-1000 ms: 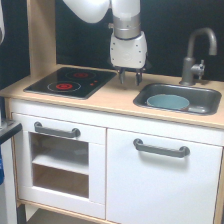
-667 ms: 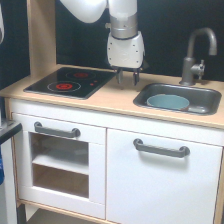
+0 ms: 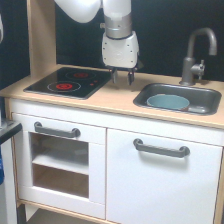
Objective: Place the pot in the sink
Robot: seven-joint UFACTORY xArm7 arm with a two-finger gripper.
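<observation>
One job looks done: with the pot (image 3: 168, 102) sitting inside the sink (image 3: 210, 95), you move the gripper (image 3: 123, 76), fingers slightly apart and empty, left over the counter.

white arm upright, claw (image 3: 122, 77) pointing down, fingers slightly apart, empty

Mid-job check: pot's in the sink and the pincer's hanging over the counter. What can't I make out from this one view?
- Pot: only its rim and inside show; the sink wall hides its sides and base.
- Pincer: fingers small and blurred against the light counter; open or shut unclear.
- Dark item beside the pot: too blurred to name.
</observation>
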